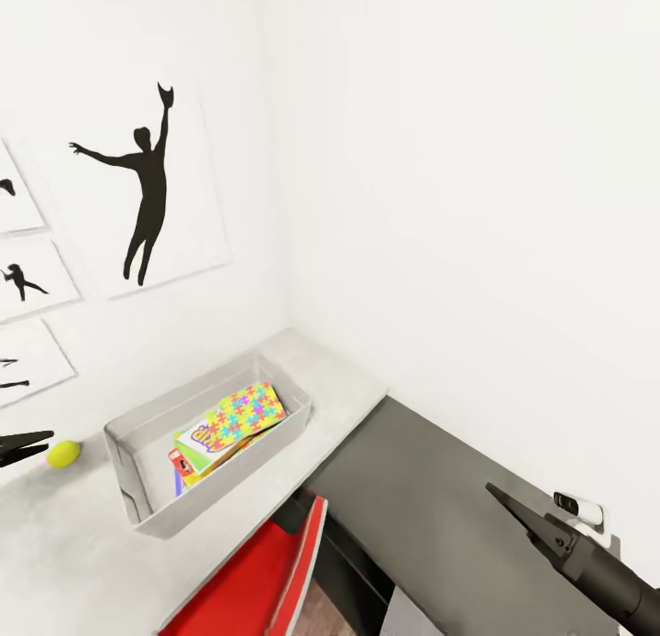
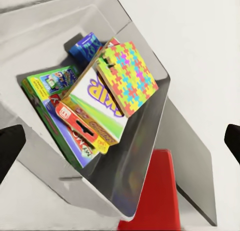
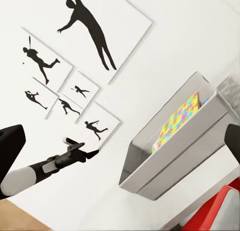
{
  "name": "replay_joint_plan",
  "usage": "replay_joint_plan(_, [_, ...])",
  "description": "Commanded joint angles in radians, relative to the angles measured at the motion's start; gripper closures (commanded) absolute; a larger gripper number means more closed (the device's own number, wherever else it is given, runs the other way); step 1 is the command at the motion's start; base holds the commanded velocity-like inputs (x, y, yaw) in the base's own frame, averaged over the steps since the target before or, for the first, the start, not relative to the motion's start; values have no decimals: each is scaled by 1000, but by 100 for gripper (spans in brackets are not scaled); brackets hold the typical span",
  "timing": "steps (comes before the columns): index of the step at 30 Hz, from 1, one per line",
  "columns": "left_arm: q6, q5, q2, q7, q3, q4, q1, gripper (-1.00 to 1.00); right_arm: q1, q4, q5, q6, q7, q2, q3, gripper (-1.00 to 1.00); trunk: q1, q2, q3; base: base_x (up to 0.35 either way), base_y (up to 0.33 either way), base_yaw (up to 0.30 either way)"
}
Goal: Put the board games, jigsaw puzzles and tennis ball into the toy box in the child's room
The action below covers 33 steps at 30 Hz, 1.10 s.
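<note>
The light grey toy box stands on the table in the corner. Inside it a jigsaw puzzle of yellow, pink, blue and green pieces lies tilted on top of stacked board games. The stack includes a green one and a yellow-orange one with red edges. The tennis ball rests on the table just outside the box. My left gripper is open in the air, facing the toy box. My right gripper is open and empty, low over the dark cabinet.
A red seat stands against the table's front edge. The lower dark-grey-topped cabinet adjoins the table. A white camera is mounted on the right arm. Black sports-silhouette pictures hang above the table.
</note>
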Motion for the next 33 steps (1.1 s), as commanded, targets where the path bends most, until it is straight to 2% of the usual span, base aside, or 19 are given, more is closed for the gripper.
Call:
replay_joint_plan(1, [11, 4, 0, -3, -5, 1, -1, -100, 0, -1, -6, 7, -2, 0, 0, -100, 0, -2, -1, -284, 0, 160])
replay_joint_plan(12, [10, 6, 2, -3, -5, 1, -1, -100, 0, -1, -6, 7, -1, 0, 0, -100, 0, -2, 14, -250, -52, 182])
replay_joint_plan(24, [8, 7, 5, -3, -5, 1, -1, -100, 0, -1, -6, 7, -1, 0, -1, -100, 0, -2, 30, -60, -16, 192])
replay_joint_plan(33, [8, 7, 8, -3, -5, 1, -1, -100, 0, -1, -6, 7, -2, 0, -1, -100, 0, -2, 43, -115, 145, 193])
